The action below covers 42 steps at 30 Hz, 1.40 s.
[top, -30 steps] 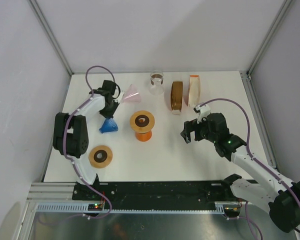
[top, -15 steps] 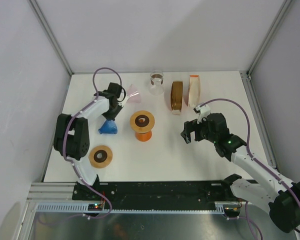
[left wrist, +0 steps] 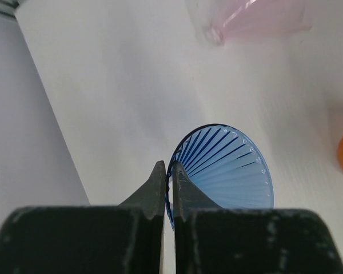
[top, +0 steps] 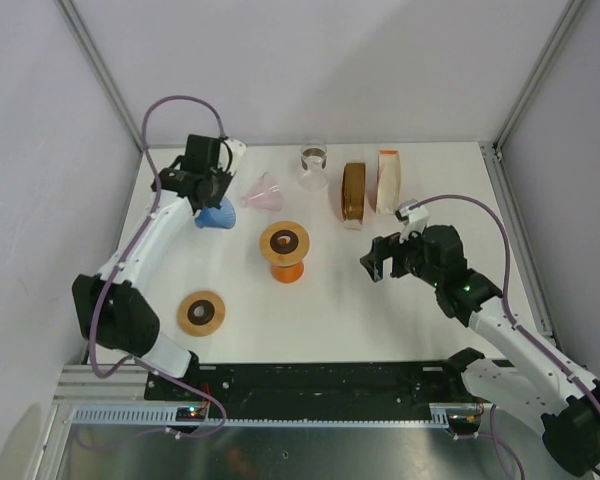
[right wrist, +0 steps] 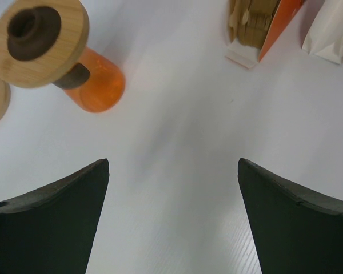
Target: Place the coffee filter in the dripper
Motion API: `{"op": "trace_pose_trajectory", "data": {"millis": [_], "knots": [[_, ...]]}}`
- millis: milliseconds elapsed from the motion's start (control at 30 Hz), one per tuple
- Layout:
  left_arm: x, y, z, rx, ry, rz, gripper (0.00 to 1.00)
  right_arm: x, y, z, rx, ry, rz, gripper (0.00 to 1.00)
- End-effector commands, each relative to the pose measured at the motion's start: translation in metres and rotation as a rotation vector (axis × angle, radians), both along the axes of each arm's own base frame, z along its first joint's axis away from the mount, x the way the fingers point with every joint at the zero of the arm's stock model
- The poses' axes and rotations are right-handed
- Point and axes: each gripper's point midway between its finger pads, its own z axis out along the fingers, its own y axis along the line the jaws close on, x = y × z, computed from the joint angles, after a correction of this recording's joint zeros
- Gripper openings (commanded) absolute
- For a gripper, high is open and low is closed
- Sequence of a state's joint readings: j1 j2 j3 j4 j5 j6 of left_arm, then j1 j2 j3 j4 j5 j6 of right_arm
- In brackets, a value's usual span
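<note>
My left gripper [top: 210, 198] is shut on the rim of a blue ribbed dripper [top: 217, 214], holding it off the table at the far left. In the left wrist view the fingertips [left wrist: 160, 180] pinch the blue dripper's [left wrist: 228, 171] edge. A pink dripper [top: 263, 191] lies on its side just right of it and shows at the top of the left wrist view [left wrist: 251, 17]. A brown filter stack [top: 354, 190] and a white filter pack [top: 389, 181] stand at the back right. My right gripper [top: 379, 259] is open and empty in front of them.
An orange stand with a wooden top [top: 284, 250] is mid-table and also shows in the right wrist view [right wrist: 94, 80]. A wooden disc [top: 201, 313] lies near left. A glass cup [top: 313, 165] stands at the back. The table's left edge and wall are close to the left gripper.
My left gripper has carried the blue dripper up and away toward the far left corner. The pink dripper has shifted slightly. The right arm has barely moved.
</note>
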<state>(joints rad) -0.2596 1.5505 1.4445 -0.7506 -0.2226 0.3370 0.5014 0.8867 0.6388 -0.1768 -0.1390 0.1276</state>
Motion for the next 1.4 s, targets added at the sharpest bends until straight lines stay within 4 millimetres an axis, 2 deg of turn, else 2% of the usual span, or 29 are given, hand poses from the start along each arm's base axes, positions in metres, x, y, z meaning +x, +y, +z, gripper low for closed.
{"op": "trace_pose_trajectory", "data": {"millis": [0, 100, 233, 433, 567, 667, 833, 1067, 1233, 1367], "knots": [[0.0, -0.016, 0.073, -0.143, -0.182, -0.009, 0.0, 0.012, 0.011, 0.061, 0.089, -0.093, -0.013, 0.99], [-0.006, -0.027, 0.099, -0.231, -0.228, -0.029, 0.0, 0.015, 0.021, 0.086, 0.092, -0.094, -0.017, 0.99], [-0.021, -0.039, 0.124, -0.327, -0.266, -0.065, 0.0, 0.019, 0.043, 0.122, 0.087, -0.119, -0.033, 0.97], [-0.053, -0.063, 0.164, -0.493, -0.31, -0.172, 0.0, 0.018, 0.096, 0.157, 0.091, -0.15, -0.014, 0.95], [-0.078, -0.09, 0.176, -0.641, -0.259, -0.273, 0.0, 0.015, 0.136, 0.176, 0.152, -0.129, 0.056, 0.89], [-0.09, -0.107, 0.174, -0.736, -0.19, -0.315, 0.0, 0.013, 0.156, 0.188, 0.159, -0.123, 0.083, 0.87], [-0.102, -0.127, 0.165, -0.825, -0.091, -0.356, 0.0, 0.007, 0.18, 0.197, 0.137, -0.108, 0.112, 0.87], [-0.101, -0.136, 0.15, -0.842, -0.03, -0.354, 0.0, 0.008, 0.191, 0.198, 0.129, -0.083, 0.136, 0.83], [-0.106, -0.148, 0.143, -0.882, 0.026, -0.397, 0.0, 0.02, 0.195, 0.173, 0.079, -0.02, 0.136, 0.72], [-0.105, -0.151, 0.136, -0.888, 0.047, -0.405, 0.0, 0.032, 0.186, 0.157, 0.036, 0.02, 0.102, 0.61]]}}
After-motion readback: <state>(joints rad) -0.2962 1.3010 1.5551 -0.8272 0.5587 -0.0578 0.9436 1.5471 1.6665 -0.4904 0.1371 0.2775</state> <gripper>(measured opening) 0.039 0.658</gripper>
